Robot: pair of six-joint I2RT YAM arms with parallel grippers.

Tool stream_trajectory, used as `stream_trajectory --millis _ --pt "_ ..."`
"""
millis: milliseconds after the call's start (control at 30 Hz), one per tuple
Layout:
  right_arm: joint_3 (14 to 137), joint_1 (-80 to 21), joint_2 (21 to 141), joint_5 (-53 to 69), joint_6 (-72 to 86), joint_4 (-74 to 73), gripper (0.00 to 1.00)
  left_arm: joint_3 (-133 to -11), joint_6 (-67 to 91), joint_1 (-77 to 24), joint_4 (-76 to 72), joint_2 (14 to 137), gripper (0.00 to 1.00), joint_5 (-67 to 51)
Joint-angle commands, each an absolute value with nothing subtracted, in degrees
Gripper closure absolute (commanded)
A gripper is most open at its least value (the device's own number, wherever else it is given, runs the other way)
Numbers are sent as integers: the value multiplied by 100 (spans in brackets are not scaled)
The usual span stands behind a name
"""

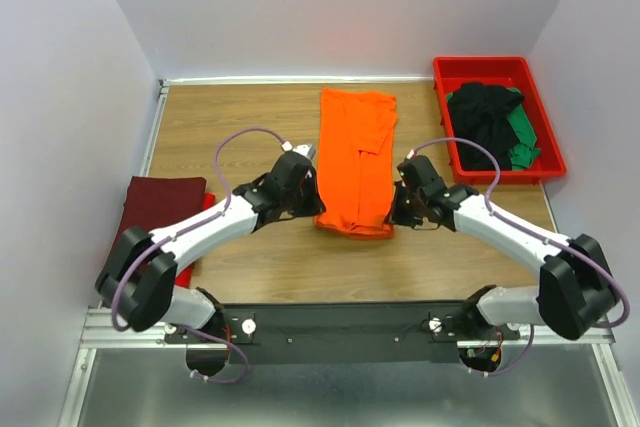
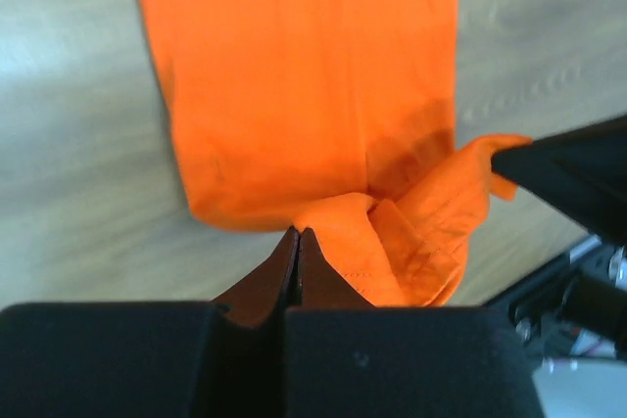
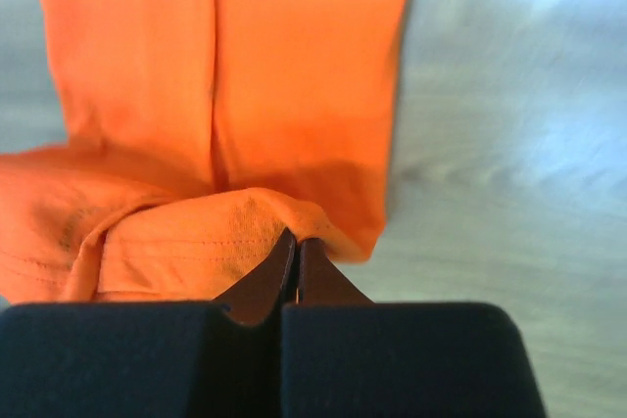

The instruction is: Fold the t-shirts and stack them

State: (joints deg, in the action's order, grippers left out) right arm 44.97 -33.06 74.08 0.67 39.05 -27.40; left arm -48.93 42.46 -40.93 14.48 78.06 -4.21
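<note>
The orange t-shirt (image 1: 357, 152) lies in a long folded strip on the wooden table, its near hem raised and curled. My left gripper (image 1: 318, 209) is shut on the hem's left corner; in the left wrist view (image 2: 298, 232) the orange cloth (image 2: 304, 85) bunches at the tips. My right gripper (image 1: 392, 213) is shut on the hem's right corner, seen in the right wrist view (image 3: 296, 237) with the shirt (image 3: 225, 75) stretching away. A folded maroon shirt (image 1: 160, 202) lies at the left over a red one (image 1: 207, 205). Black (image 1: 485, 117) and green (image 1: 522, 137) shirts sit in the tray.
A rigid red plastic tray (image 1: 492, 66) stands at the back right of the table. Grey walls close the table on three sides. The right arm's black finger (image 2: 573, 168) shows at the right of the left wrist view.
</note>
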Motion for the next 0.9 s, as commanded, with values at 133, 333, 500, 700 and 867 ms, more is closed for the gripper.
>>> stream_trajectory --millis 133,333,500,700,867 --pt "5369 -3340 8357 -1748 3551 -1987 100 -5721 4157 -3657 984 8814 100 -431" --pt "6037 -3112 9245 -2013 3472 -1609 100 -6547 4289 -3419 931 9623 100 -483" --pt "6477 -2743 9746 -1846 3454 -1442 100 -7232 4289 -3217 1169 10309 100 -527" --pt "6697 -2426 10142 -1626 3489 -1240 100 -7681 4228 -2980 1301 10722 100 -545" --pt "6811 -2338 10362 -1415 3489 -1134 99 -7928 4210 -2883 1389 11004 100 -597"
